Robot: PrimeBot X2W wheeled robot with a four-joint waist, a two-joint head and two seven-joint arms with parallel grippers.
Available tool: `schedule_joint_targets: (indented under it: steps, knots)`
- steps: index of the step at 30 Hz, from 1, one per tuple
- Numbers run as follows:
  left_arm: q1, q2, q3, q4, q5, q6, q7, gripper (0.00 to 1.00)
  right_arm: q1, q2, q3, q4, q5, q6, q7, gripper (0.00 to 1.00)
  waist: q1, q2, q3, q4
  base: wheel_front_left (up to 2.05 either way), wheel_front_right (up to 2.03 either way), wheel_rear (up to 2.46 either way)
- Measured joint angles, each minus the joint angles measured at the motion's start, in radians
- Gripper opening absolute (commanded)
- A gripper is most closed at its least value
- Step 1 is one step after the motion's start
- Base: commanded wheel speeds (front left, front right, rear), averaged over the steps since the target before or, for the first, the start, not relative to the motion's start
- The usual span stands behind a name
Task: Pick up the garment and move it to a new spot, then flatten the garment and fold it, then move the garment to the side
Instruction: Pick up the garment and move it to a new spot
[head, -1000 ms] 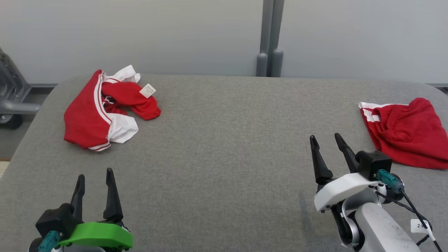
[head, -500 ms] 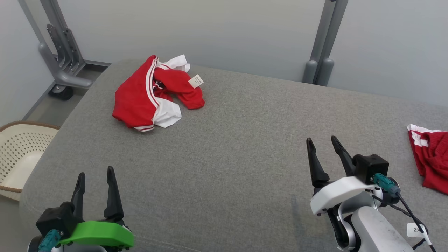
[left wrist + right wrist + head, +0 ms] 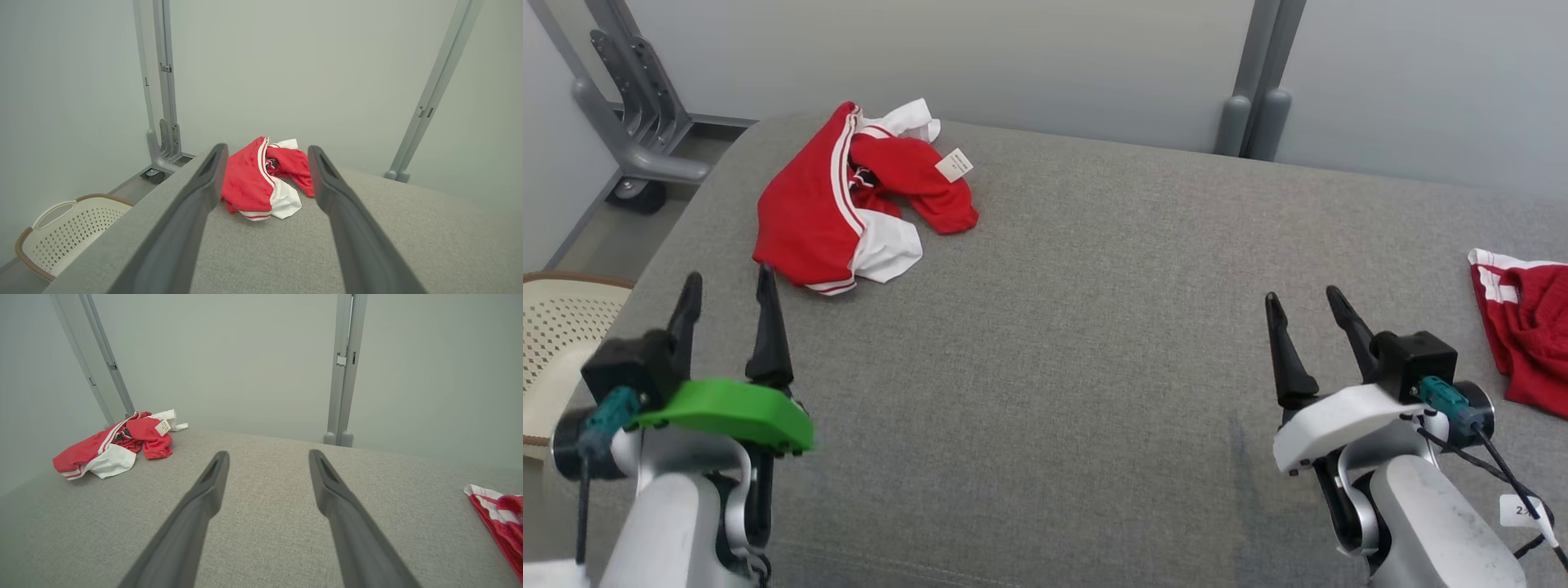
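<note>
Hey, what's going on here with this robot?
Nothing is held yet. Both grippers are open above the grey padded table: the left gripper points at a crumpled red and white garment at the far left corner, not touching it; the right gripper hovers over bare fabric. Another red garment lies at the right edge.

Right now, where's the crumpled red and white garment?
Head view: the garment lies at the far left corner of the table, beyond the open left claw.
</note>
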Motion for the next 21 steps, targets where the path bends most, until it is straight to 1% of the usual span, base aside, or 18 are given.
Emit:
schedule_joint_targets:
  steps: [3, 6, 9, 14, 18, 21]
  knots:
    - [-0.093, 0.01, 0.013, 0.043, -0.005, 0.0, 0.057, 1.0, -0.032, -0.009, -0.001, -0.021, -0.016, 0.0, 0.013, 1.0, 0.0, 0.0, 0.027, -0.009, 0.0, 0.0, 0.0]
    - [-0.181, 0.011, 0.037, 0.086, -0.033, 0.0, 0.117, 1.0, -0.067, -0.022, 0.004, -0.044, -0.035, 0.0, 0.027, 1.0, 0.0, 0.0, 0.056, -0.021, 0.0, 0.0, 0.0]
    - [-0.263, 0.025, 0.064, 0.138, -0.056, 0.0, 0.185, 1.0, -0.097, -0.026, 0.014, -0.063, -0.043, 0.0, 0.04, 1.0, 0.0, 0.0, 0.086, -0.037, 0.0, 0.0, 0.0]
    - [-0.369, 0.076, 0.106, 0.228, -0.06, 0.0, 0.295, 1.0, -0.14, -0.035, 0.025, -0.095, -0.057, 0.001, 0.068, 1.0, 0.0, 0.0, 0.138, -0.071, 0.0, 0.0, 0.0]
    - [-0.453, 0.091, 0.169, 0.288, -0.095, 0.0, 0.382, 1.0, -0.178, -0.055, 0.028, -0.126, -0.074, 0.001, 0.087, 1.0, 0.0, 0.0, 0.182, -0.104, 0.0, 0.0, 0.0]
    - [-0.506, 0.127, 0.208, 0.321, -0.1, 0.0, 0.434, 1.0, -0.211, -0.069, 0.024, -0.152, -0.094, 0.001, 0.1, 1.0, 0.0, 0.0, 0.217, -0.131, 0.0, 0.0, 0.0]
